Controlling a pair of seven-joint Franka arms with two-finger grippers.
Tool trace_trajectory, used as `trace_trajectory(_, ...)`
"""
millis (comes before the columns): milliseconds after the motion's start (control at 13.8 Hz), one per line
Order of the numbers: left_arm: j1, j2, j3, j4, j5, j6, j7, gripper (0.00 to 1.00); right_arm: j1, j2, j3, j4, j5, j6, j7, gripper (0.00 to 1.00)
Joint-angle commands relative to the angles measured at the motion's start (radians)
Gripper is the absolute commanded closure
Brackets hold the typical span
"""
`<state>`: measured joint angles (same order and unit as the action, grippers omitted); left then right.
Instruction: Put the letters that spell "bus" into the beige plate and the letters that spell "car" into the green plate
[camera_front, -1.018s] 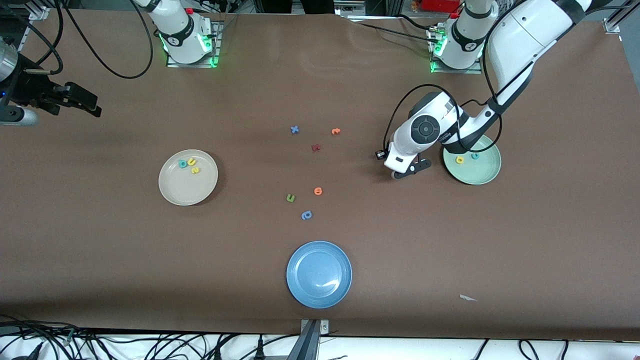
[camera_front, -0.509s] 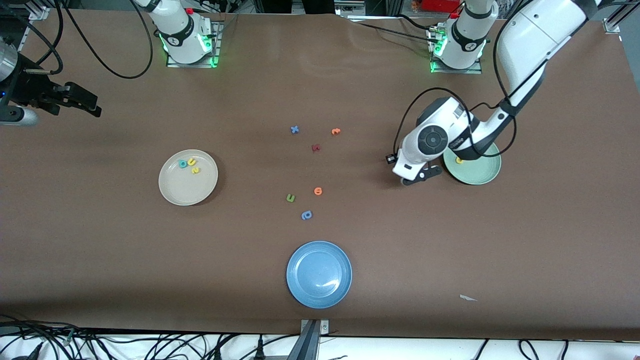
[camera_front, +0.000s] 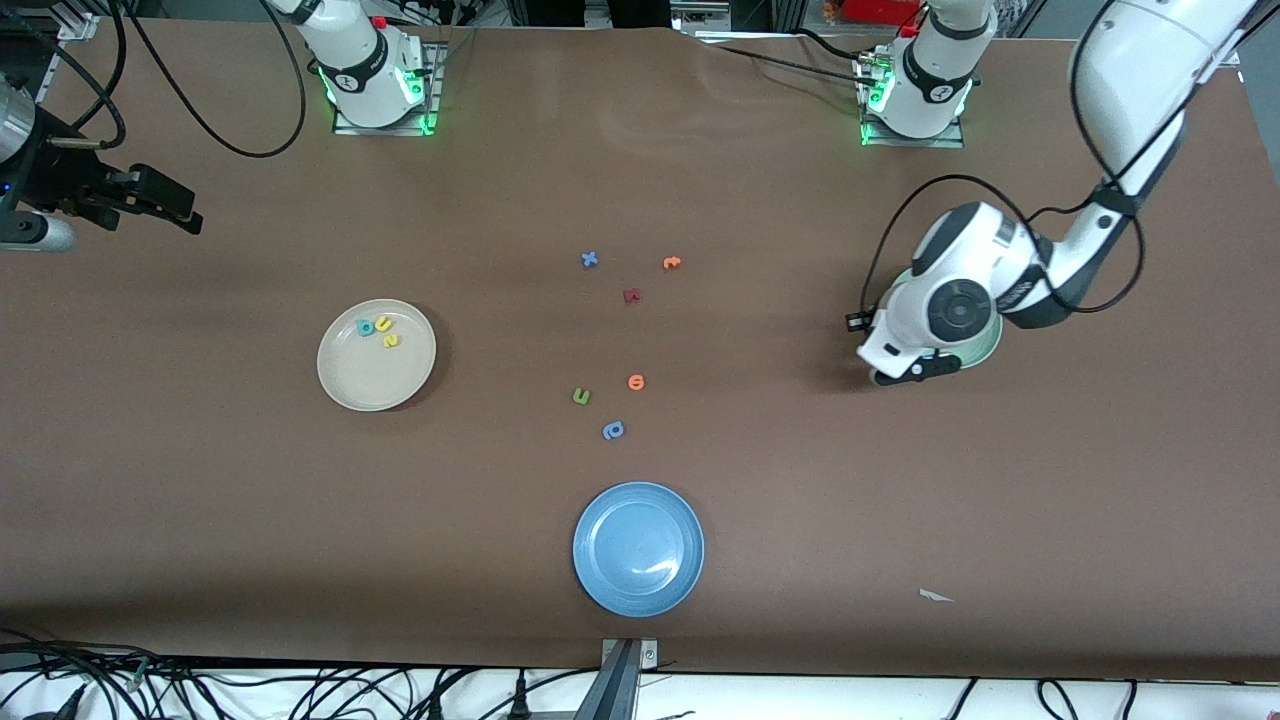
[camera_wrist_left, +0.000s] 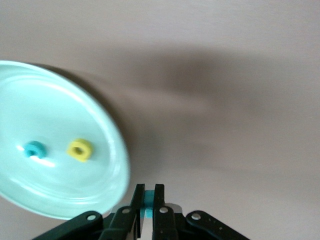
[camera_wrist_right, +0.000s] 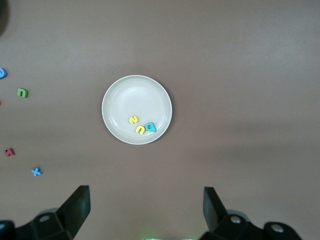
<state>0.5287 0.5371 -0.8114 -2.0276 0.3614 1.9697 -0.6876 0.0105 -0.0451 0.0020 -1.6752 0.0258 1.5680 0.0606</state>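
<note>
Brown paper covers the table (camera_front: 700, 180); left end effector (camera_wrist_left: 148, 206) pinches a teal letter (camera_wrist_left: 148, 202), right end effector (camera_wrist_right: 145, 210) spread wide.

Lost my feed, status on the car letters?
Left end effector shut on teal letter by green plate. Teal and yellow letters in it. Right end effector open, waiting. Nothing blocking.

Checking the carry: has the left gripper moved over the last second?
Yes. The left gripper, shut on a small teal foam letter, has travelled toward the left arm's end of the table, reaching the pale mint-green round plate's edge.
</note>
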Motion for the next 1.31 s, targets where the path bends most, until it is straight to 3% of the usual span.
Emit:
trace_trajectory(0, 0.156, -0.032, -0.078, -0.016, 0.021, -0.072, 0.146, 1.00, 0.005, 0.005, -0.003, 0.022, -0.007, -0.019, -0.001, 0.00)
trace_trajectory(291, 0.253, -0.028, -0.078, -0.039, 0.036, -0.149, 0.276, 1.00, 0.005, 0.005, -0.003, 0.022, -0.007, -0.019, -0.001, 0.00)
trace_trajectory(363, 0.270, -0.028, -0.078, -0.039, 0.036, -0.149, 0.286, 0.93, 0.005, 0.005, -0.003, 0.022, -0.007, -0.019, -0.002, 0.00)
trace_trajectory(509, 0.270, -0.028, -0.078, -0.030, 0.036, -0.149, 0.286, 0.52, 0.005, 0.007, -0.003, 0.022, -0.007, -0.019, -0.002, 0.00)
trace_trajectory(581, 0.273, -0.028, -0.077, -0.026, 0.034, -0.149, 0.286, 0.44, 0.005, 0.007, -0.003, 0.022, -0.007, -0.019, -0.002, 0.00)
trace_trajectory(654, 0.281, -0.029, -0.077, -0.025, 0.036, -0.150, 0.286, 0.42, 0.005, 0.007, -0.003, 0.022, -0.007, -0.019, -0.001, 0.00)
trace_trajectory(800, 0.284, -0.032, -0.081, -0.002, 0.036, -0.150, 0.287, 0.24, 0.005, 0.007, -0.003, 0.022, -0.007, -0.019, -0.001, 0.00)
trace_trajectory(1018, 0.267, -0.031, -0.106, 0.120, 0.033, -0.205, 0.286, 0.05, 0.005, 0.007, -0.003, 0.022, -0.007, -0.019, -0.001, 0.00)
trace_trajectory(1236, 0.214, -0.020, -0.107, 0.288, 0.027, -0.294, 0.283, 0.01, 0.005, 0.008, -0.003, 0.022, -0.007, -0.019, -0.005, 0.00)
